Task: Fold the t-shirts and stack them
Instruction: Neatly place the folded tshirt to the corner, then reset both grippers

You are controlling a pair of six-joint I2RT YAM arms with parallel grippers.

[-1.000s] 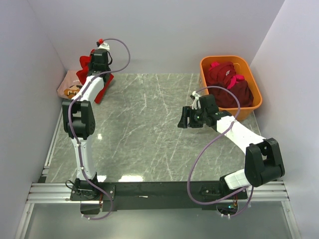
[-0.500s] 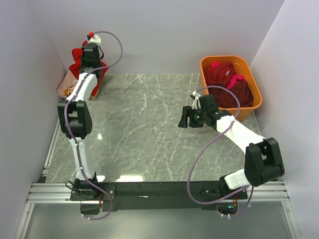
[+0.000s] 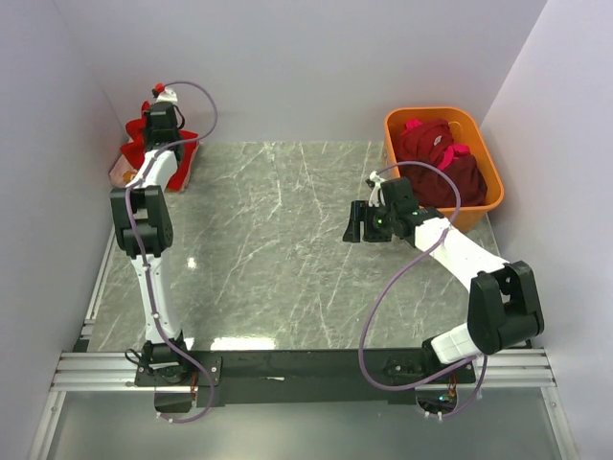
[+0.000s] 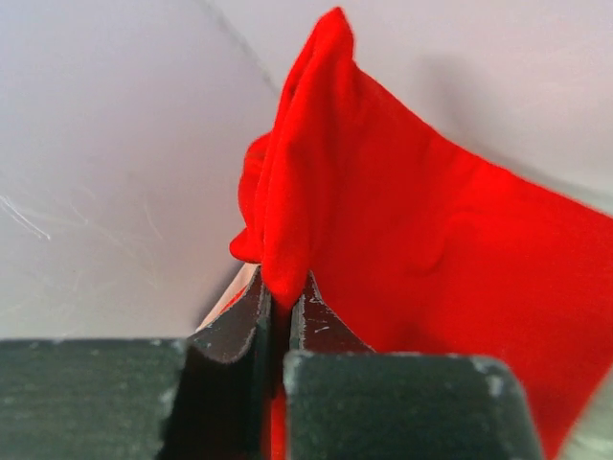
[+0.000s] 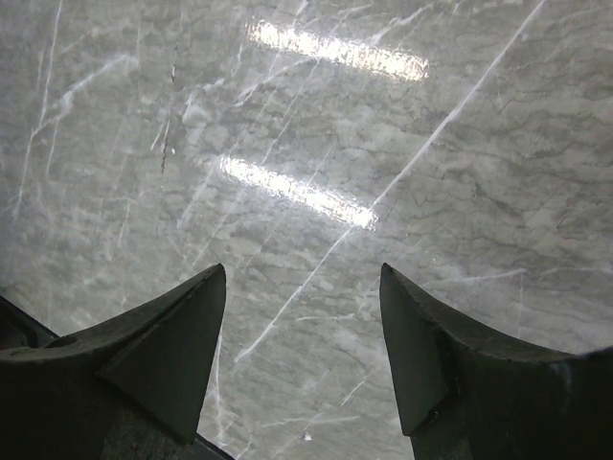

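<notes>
Red t-shirt (image 4: 402, 240), bunched fold clamped in left end effector (image 4: 281, 297) above far-left tabletop (image 3: 287, 249) corner, likely light and limp, best taken by hem or shoulders; right end effector (image 5: 303, 273) agape, empty.

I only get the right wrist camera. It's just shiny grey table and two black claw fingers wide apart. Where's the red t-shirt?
Observer: The left claw has it. It is shut on a fold of the red t-shirt.
Operator: Where on the table is that?
Observer: At the far left corner of the table, close to the back wall.
Operator: Are there more shirts?
Observer: Yes. Dark maroon t-shirts are heaped in an orange tub at the far right, just beyond your right claw.
</notes>
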